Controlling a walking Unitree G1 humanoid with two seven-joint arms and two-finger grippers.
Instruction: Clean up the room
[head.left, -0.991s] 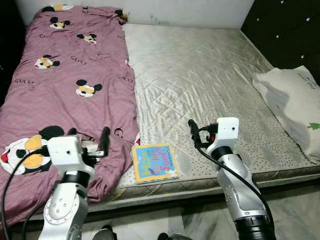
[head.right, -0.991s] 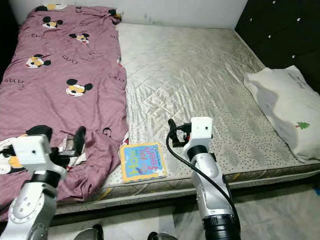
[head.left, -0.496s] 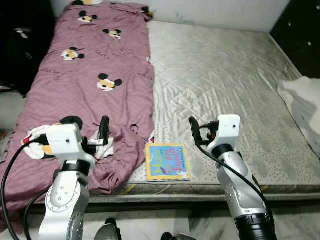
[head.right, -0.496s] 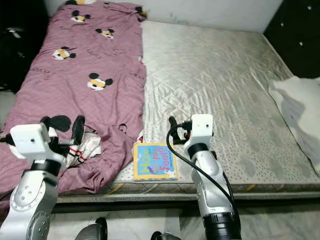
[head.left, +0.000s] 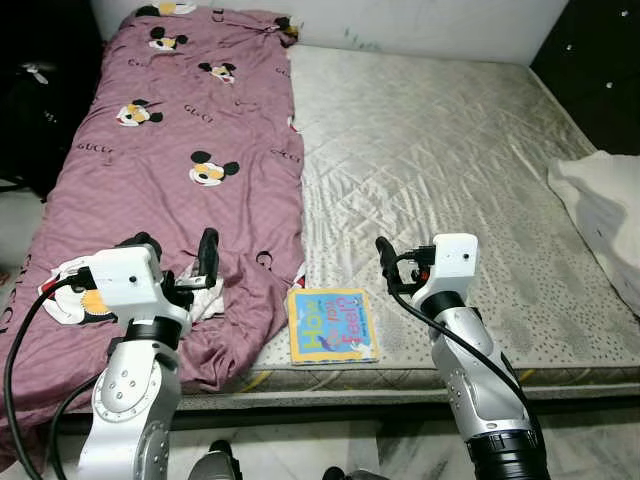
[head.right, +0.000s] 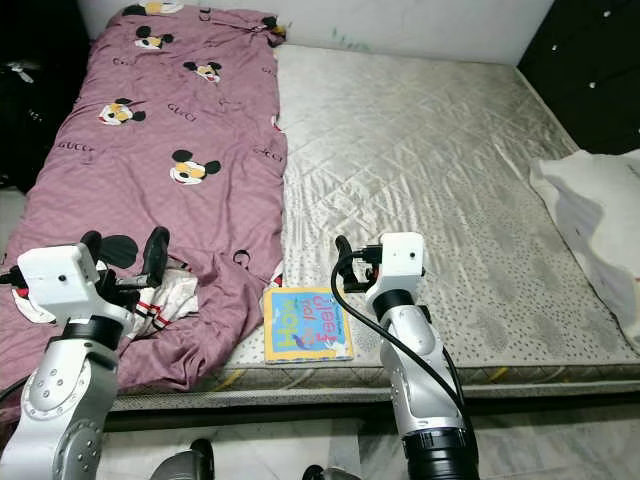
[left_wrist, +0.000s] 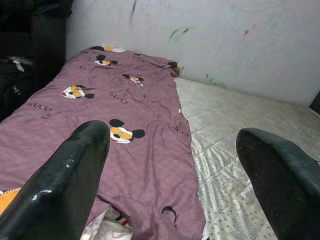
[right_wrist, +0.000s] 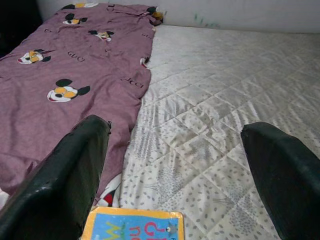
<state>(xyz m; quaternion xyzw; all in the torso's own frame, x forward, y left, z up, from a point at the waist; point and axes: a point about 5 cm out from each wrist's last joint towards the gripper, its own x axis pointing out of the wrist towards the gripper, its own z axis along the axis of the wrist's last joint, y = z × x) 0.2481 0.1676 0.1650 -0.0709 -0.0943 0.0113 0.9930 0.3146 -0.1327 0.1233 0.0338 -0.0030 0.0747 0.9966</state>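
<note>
pillow (head.left: 605, 215) cut off at right edge, book (right_wrist: 134, 226) fully in frame (title readable)

white wall (left_wrist: 210, 40), dark cabinet (head.left: 600, 50), floor (head.left: 300, 455)

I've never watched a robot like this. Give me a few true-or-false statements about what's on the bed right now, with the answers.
1. A book lies near the mattress edge. True.
2. The right gripper holds the book. False: its jaws are open and empty, beside the book.
3. A purple blanket covers the bed's left side. True.
4. The pillow lies on the blanket. False: it sits at the mattress's right edge.
5. The left gripper is open above the blanket. True.
</note>
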